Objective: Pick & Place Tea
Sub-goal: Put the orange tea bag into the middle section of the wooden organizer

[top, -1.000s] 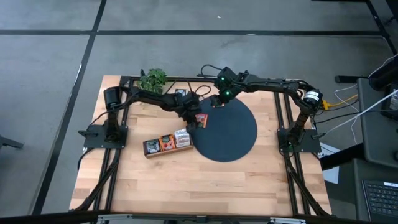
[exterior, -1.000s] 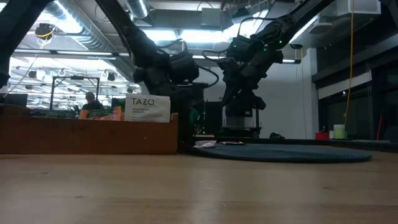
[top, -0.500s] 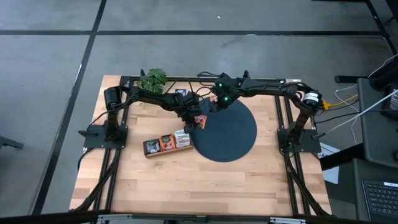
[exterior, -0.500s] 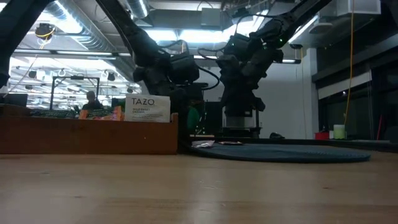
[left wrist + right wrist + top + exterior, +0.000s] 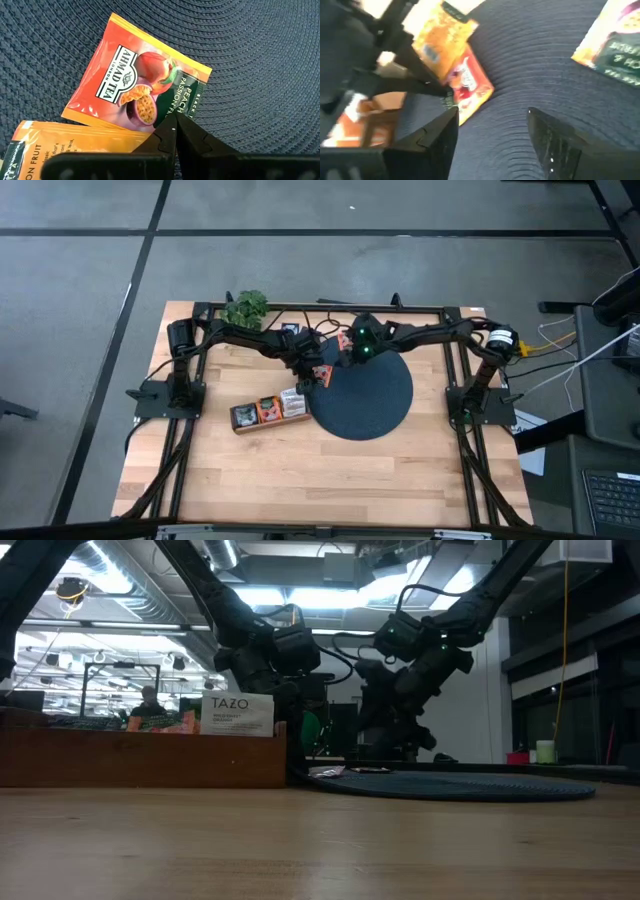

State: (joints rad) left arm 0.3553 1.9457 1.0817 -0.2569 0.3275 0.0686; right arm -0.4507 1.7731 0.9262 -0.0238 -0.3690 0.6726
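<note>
Looking down: left gripper (image 5: 322, 376) and right gripper (image 5: 350, 352) seen close together over mat (image 5: 385, 405) edge. Left wrist: fingers pinched shut on sachet (image 5: 137, 85) corner; sachet best lifted slowly. Right wrist: jaws wide, empty, second sachet (image 5: 467, 92) just ahead.

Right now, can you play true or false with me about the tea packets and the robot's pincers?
1. The left pincer is shut. True.
2. The peach tea sachet lies on the bare wood. False: it lies on the dark woven disc.
3. The right pincer is open. True.
4. The right pincer holds a sachet. False: nothing sits between its fingers.
5. The wooden tray sits on the disc. False: it sits on the table beside the disc.
</note>
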